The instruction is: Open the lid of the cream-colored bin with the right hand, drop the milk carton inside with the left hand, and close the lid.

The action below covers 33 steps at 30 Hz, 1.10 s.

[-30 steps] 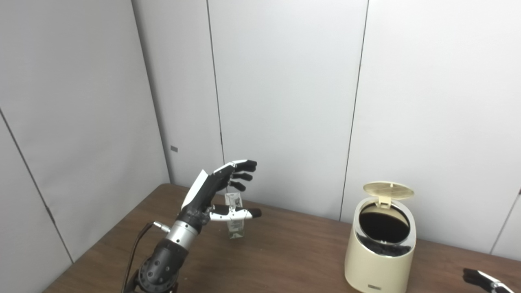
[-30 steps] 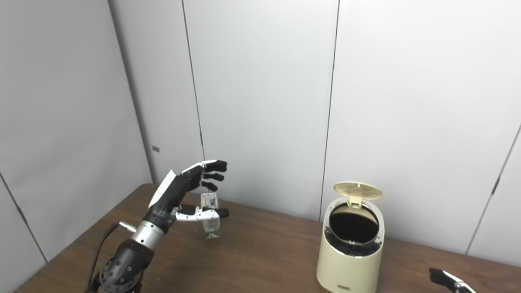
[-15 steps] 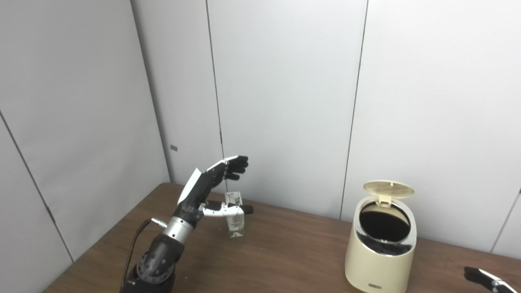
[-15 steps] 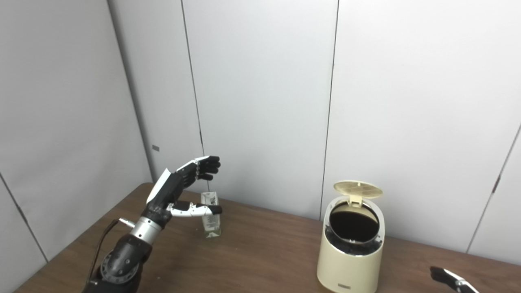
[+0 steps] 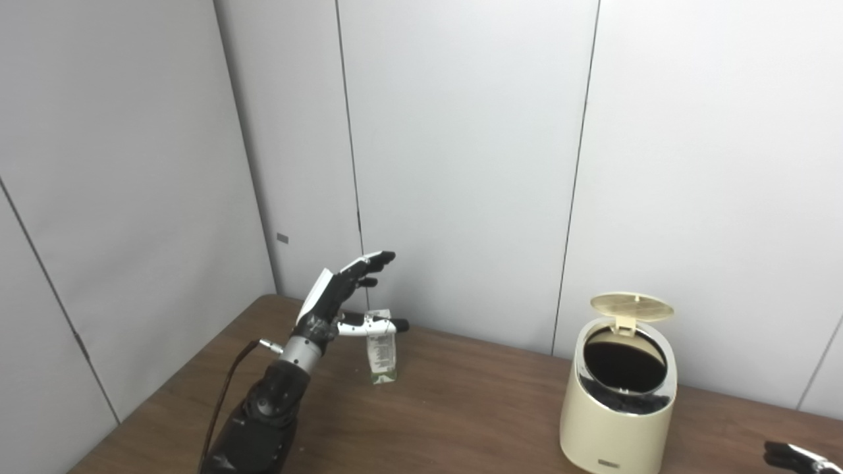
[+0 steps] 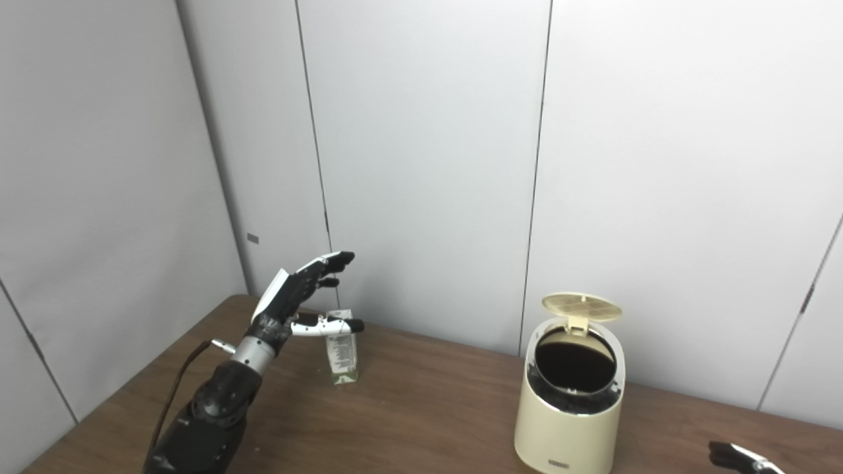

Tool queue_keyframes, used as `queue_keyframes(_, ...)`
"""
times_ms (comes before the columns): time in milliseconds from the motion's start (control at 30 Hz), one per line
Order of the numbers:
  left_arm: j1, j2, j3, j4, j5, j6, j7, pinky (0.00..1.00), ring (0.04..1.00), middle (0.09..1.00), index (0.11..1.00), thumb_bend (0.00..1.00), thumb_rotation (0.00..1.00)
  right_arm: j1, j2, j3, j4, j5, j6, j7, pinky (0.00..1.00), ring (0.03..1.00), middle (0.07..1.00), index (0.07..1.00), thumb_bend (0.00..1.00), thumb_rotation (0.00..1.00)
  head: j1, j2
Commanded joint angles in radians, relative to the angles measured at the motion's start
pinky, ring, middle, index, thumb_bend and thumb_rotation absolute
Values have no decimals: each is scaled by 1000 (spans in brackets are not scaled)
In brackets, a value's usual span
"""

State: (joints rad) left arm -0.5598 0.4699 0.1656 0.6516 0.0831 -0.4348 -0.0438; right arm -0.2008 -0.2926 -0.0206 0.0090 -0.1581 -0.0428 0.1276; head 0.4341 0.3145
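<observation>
The milk carton (image 5: pixel 382 356) stands upright on the table (image 5: pixel 461 415), just right of the left hand (image 5: pixel 332 297); that hand's fingers are spread, its thumb crossing the carton's top. The bin (image 5: pixel 618 401) stands well apart with its lid (image 5: pixel 632 307) up; the right hand (image 5: pixel 793 456) barely shows, grip unclear.

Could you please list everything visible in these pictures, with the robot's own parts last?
milk carton: one, white and green, upright at the table's back left.
bin: one, cream-colored, at the table's right, mouth open and dark inside.
lid: one, cream-colored, raised on its hinge at the bin's back.
table: one, brown wood.
wall panels: several, grey-white, behind the table.
left robot hand: one, black and white, open, around the carton's top, not closed on it.
right robot hand: one, black and white, bottom right corner, mostly cut off.
</observation>
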Motion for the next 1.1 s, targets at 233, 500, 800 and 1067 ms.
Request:
queue_keyframes(233, -64, 23, 7, 37, -37, -34, 30, 861, 912, 895, 891, 859, 144, -21, -25, -17, -34, 7, -19, -8, 300, 567, 750, 738, 1000, 584, -4, 7)
queue_keyframes(500, -68, 24, -1, 73, -31, -32, 45, 855, 907, 894, 886, 866, 150, -18, -26, -19, -42, 0, -4, -10, 296, 562, 748, 739, 1000, 581, -4, 9)
queue_keyframes(800, -69, 20, -6, 119, -52, -27, 20, 795, 854, 895, 902, 878, 120, -13, -30, -21, -44, 3, -5, -7, 293, 564, 752, 739, 1000, 573, -11, 19)
queue_keyframes(1067, -55, 5, -6, 144, -80, -17, 13, 769, 817, 851, 900, 856, 104, -3, -32, -27, -65, 5, 7, -5, 302, 562, 745, 736, 1000, 576, -13, 27)
